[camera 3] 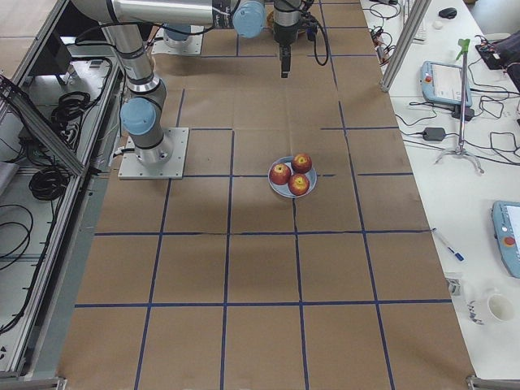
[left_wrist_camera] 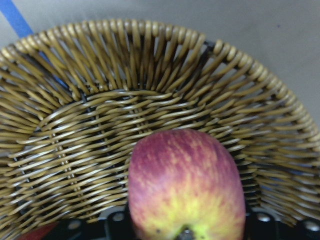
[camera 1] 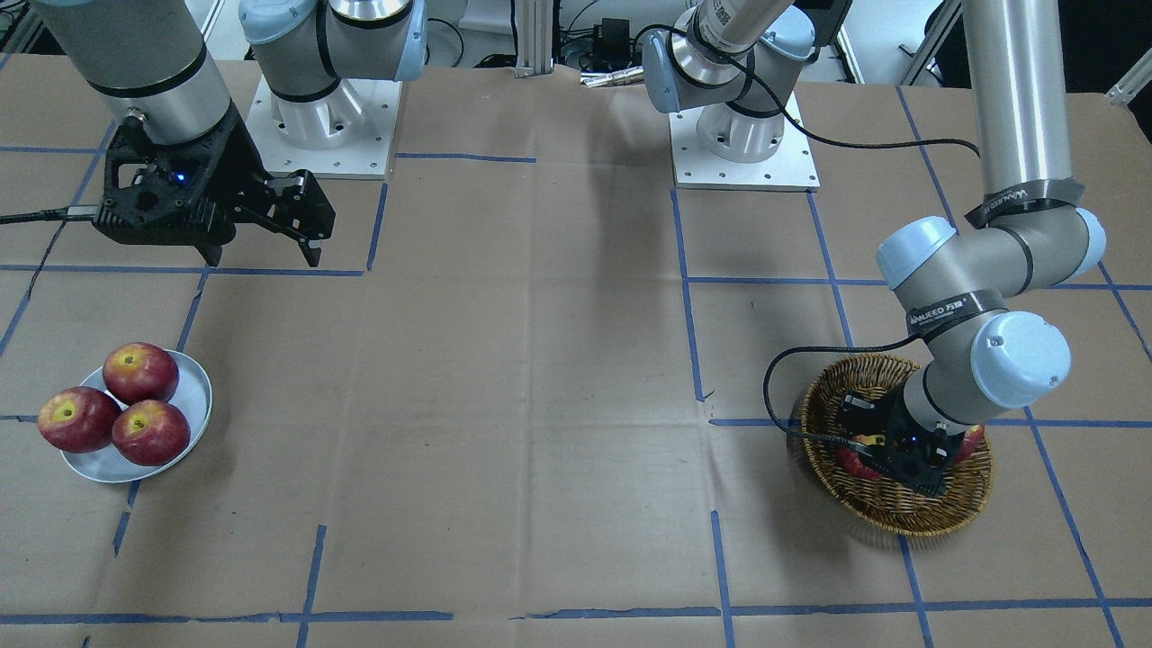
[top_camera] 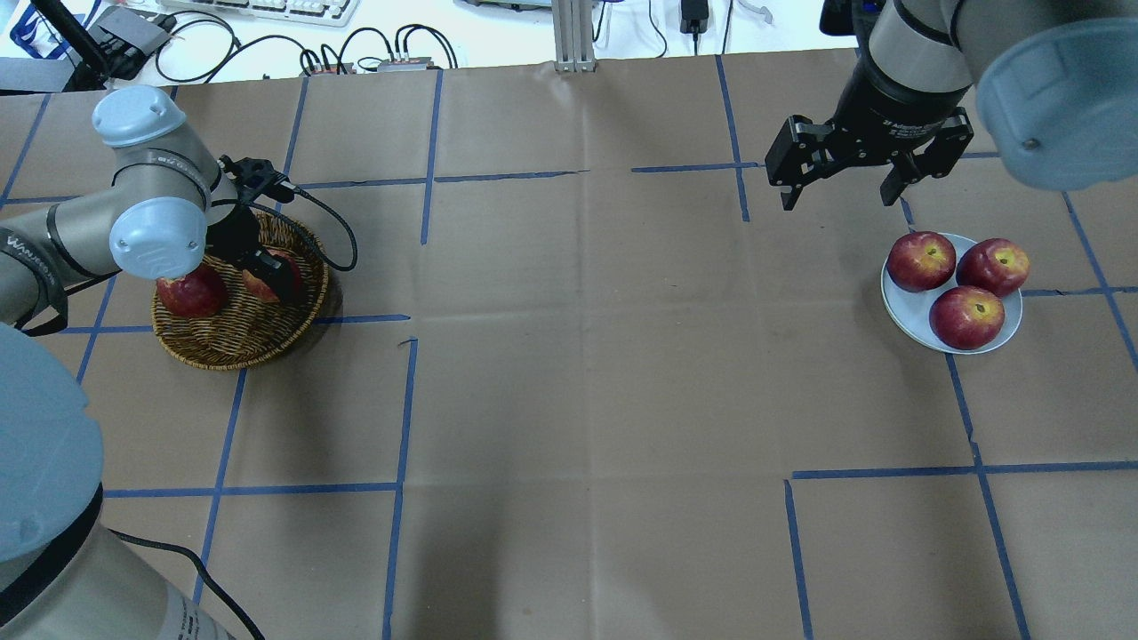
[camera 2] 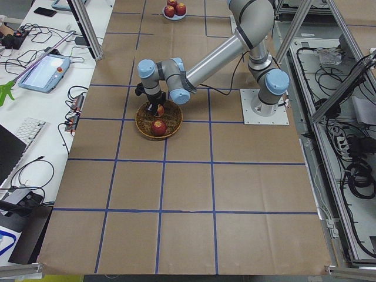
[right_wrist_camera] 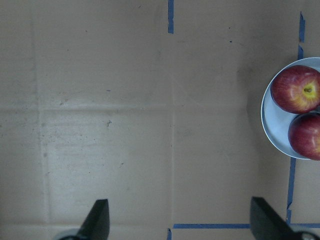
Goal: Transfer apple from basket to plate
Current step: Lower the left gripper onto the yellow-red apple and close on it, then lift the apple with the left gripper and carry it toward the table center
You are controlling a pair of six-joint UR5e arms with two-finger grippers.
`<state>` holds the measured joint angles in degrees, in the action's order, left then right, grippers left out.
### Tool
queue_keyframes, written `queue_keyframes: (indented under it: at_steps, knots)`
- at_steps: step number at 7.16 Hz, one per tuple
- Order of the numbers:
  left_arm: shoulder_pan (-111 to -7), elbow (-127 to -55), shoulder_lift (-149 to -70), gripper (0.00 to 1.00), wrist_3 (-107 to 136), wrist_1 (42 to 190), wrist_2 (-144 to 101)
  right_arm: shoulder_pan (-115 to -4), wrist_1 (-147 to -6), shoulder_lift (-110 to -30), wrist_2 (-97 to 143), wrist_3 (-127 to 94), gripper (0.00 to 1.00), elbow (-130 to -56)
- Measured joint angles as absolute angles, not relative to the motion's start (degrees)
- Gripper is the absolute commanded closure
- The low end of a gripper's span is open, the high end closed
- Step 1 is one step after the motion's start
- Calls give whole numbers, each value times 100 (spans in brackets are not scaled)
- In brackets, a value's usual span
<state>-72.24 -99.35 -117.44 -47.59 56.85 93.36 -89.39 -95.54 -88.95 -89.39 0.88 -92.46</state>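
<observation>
The apple [left_wrist_camera: 185, 185], red with a yellow-orange blush at the stem, lies in the wicker basket [top_camera: 240, 356] on the table's left. My left gripper [top_camera: 271, 271] reaches down into the basket and is closing on this apple [top_camera: 260, 283]; in the left wrist view it fills the space between the jaws, over the basket's woven floor [left_wrist_camera: 125, 75]. The white-grey plate [top_camera: 898, 307] is at the far right. My right gripper [top_camera: 837, 201] hangs open and empty just behind the plate's left side. The plate's edge [right_wrist_camera: 272, 135] shows at the right of the right wrist view.
A second, darker red apple [top_camera: 189, 293] lies in the basket's left part, half under my left wrist. Three deep red apples [top_camera: 966, 316] cover most of the plate. Brown paper with blue tape lines [top_camera: 578, 356] covers the table between basket and plate.
</observation>
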Motion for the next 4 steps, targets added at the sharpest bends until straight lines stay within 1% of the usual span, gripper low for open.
queue_keyframes:
  at_steps: [3,4]
  knots:
    - [-7448,-9757,-11393,59,-4209,5692,9306,-8939,-9561,-8895,-8938,88,0,-9246]
    - [-7648,-9739,-11223,54,-3840,5773,9310,-8939,-9562,-8894,-8938,88,0,-9246]
